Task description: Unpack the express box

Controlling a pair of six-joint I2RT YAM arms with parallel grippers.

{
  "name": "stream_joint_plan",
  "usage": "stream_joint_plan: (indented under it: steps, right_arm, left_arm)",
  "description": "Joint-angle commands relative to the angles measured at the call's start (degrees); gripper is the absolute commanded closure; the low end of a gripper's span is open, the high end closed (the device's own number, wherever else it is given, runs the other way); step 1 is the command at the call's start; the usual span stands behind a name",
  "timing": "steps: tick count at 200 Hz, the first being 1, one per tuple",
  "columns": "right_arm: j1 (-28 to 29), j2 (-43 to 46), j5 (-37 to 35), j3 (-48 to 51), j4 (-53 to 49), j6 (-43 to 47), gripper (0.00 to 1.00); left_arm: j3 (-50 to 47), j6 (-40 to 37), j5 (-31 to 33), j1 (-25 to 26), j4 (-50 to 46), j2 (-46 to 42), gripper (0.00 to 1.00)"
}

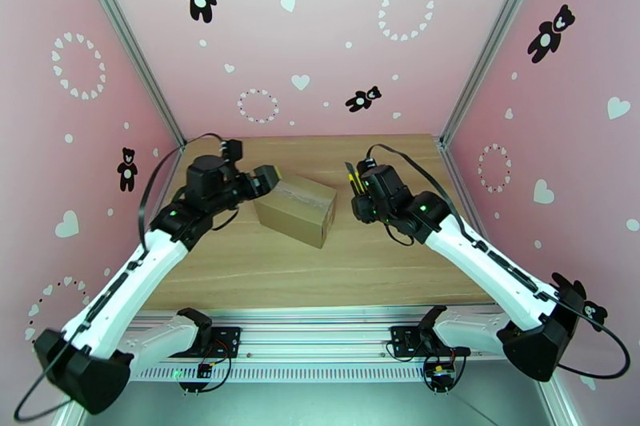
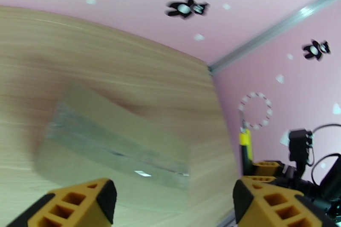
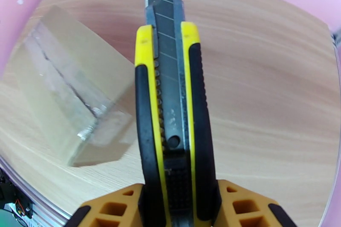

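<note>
We find the express box (image 1: 296,208) lying flat on the wooden counter (image 1: 320,284), roughly midway between the two arms and turned at an angle to the counter's edges. Its taped seam (image 3: 64,74) faces up and its flaps are shut, so nothing has been taken out yet. Our right fingers (image 3: 106,211) are clenched around the handle of a yellow-and-black utility knife (image 3: 170,96), whose segmented blade is pushed out and points away from the wrist. We judge it is held this way so the tip can be brought down onto the tape and drawn along the seam. The knife sits just to the right of the box, apart from the cardboard. Our left fingers (image 2: 81,202) are spread wide with nothing between them, close to the box's far left corner. From overhead we cannot tell whether they touch it, and the box is blurred in the left wrist view. We take their place there as a brace, since a light carton would likely slide under the blade's push. As we read it, the step in hand is lining up the cut, and the risks are the box skidding or the blade going too deep.
</note>
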State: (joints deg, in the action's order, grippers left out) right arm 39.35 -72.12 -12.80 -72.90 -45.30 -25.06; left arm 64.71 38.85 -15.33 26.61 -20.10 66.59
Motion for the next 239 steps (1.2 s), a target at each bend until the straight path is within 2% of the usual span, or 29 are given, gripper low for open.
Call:
stream_joint_plan:
  steps: [1, 56, 118, 190, 239]
  right_arm:
    - [1.03, -2.35, 2.43, -3.82, 0.58, 2.24, 0.7]
    - [2.7, -6.7, 5.11, -8.59, 2.2, 2.73, 0.71]
    - [3.36, -8.69, 6.64, -10.84, 2.84, 2.12, 0.7]
    - [3.67, -9.18, 6.64, -12.08, 2.77, 2.14, 0.7]
    - [3.67, -9.44, 7.06, -12.79, 3.1, 2.12, 0.7]
  left_arm:
    - [2.55, 3.79, -1.55, 3.93, 5.19, 5.35, 0.22]
    - [6.92, 5.87, -2.39, 9.09, 13.1, 15.82, 0.24]
    - [9.98, 7.88, -5.18, 9.36, 17.37, 21.26, 0.28]
    - [11.95, 9.45, -6.96, 9.49, 18.8, 24.55, 0.44]
    - [12.66, 10.18, -7.68, 9.52, 19.57, 25.73, 0.5]
